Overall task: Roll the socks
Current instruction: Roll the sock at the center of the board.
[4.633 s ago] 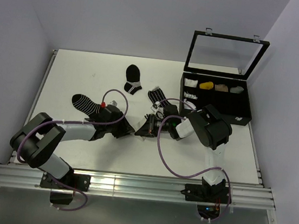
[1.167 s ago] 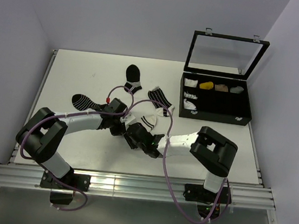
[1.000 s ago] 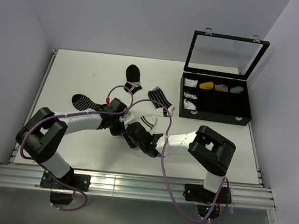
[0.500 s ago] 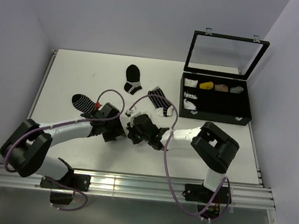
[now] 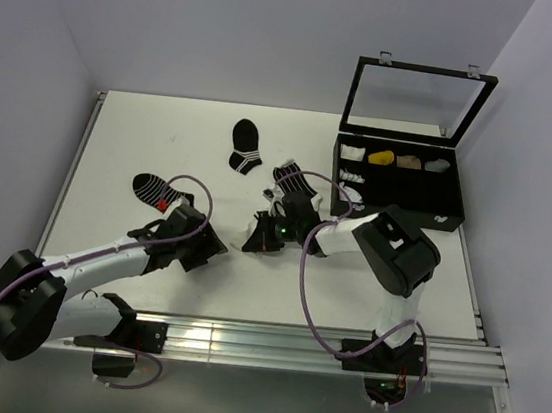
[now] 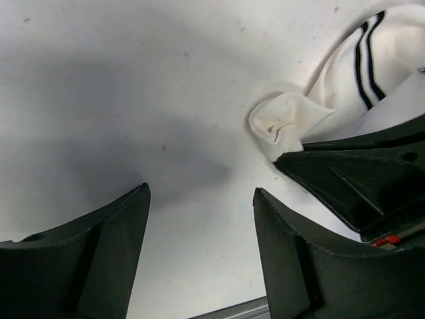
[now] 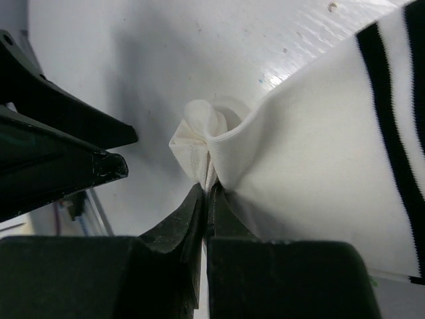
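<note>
The mostly white sock (image 7: 312, 139) with black stripes lies on the table, and my right gripper (image 7: 207, 194) is shut on its bunched white end. In the left wrist view that bunched end of the white sock (image 6: 282, 123) sits just beyond my left gripper (image 6: 201, 194), which is open over bare table and apart from the sock. From above, the left gripper (image 5: 213, 247) stands just left of the right gripper (image 5: 250, 243). The black sock with white stripes and a white toe (image 5: 292, 180) lies behind the right arm, partly hidden by it.
A black sock with white bands (image 5: 246, 146) lies at the back centre. Another black striped sock (image 5: 152, 188) lies on the left, by the left arm. A black compartment box (image 5: 398, 196) with its lid raised stands at the right, holding rolled socks.
My left gripper has opened and drawn back to the left and nearer the front edge. My right gripper has shut on the white sock's end and stayed roughly in place.
</note>
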Action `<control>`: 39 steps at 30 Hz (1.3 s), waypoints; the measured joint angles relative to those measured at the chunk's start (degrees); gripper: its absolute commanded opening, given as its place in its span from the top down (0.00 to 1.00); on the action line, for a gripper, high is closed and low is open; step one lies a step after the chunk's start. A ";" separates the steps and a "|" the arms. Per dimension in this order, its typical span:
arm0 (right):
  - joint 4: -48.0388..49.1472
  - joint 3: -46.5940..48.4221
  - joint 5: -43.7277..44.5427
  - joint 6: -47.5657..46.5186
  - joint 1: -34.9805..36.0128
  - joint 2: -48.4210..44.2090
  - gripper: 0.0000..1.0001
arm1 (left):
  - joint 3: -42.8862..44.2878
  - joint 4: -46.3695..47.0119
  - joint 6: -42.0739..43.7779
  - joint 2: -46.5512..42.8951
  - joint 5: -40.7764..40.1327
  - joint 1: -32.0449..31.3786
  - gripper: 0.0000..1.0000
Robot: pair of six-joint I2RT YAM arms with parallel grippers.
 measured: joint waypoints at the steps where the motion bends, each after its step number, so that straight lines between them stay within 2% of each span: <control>1: 0.76 -0.11 -1.53 1.42 -0.59 0.61 1.00 | -0.07 0.83 -0.20 0.22 -0.02 0.02 0.31; 10: 9.84 -1.57 -11.65 13.42 -4.96 6.05 0.99 | -0.02 10.84 -0.87 5.90 0.83 0.00 0.34; 20: 11.76 -1.57 -13.75 16.85 -5.46 7.39 0.98 | 1.66 16.50 -1.84 11.69 1.68 0.02 0.45; 26: 11.76 -1.57 -13.77 16.83 -5.60 7.41 0.97 | 2.89 18.27 -1.81 14.60 2.29 0.02 0.56; 29: 11.76 -1.57 -13.77 16.81 -5.60 7.41 0.95 | 3.06 18.51 -1.86 15.39 2.40 0.02 0.70; 31: 11.72 -1.57 -13.77 16.57 -5.60 7.41 0.93 | 3.08 18.51 -1.92 15.93 2.49 0.02 0.81; 32: 11.63 -1.57 -13.75 16.35 -5.60 7.39 0.92 | 3.08 18.51 -1.95 16.24 2.58 0.02 0.91; 34: 10.93 -1.57 -13.62 15.65 -5.60 7.10 0.85 | 3.23 18.56 -1.79 16.61 2.99 0.02 1.00; 39: 6.03 -1.57 -10.73 11.58 -5.14 3.82 0.64 | 4.52 16.65 -1.57 16.96 3.45 0.00 1.00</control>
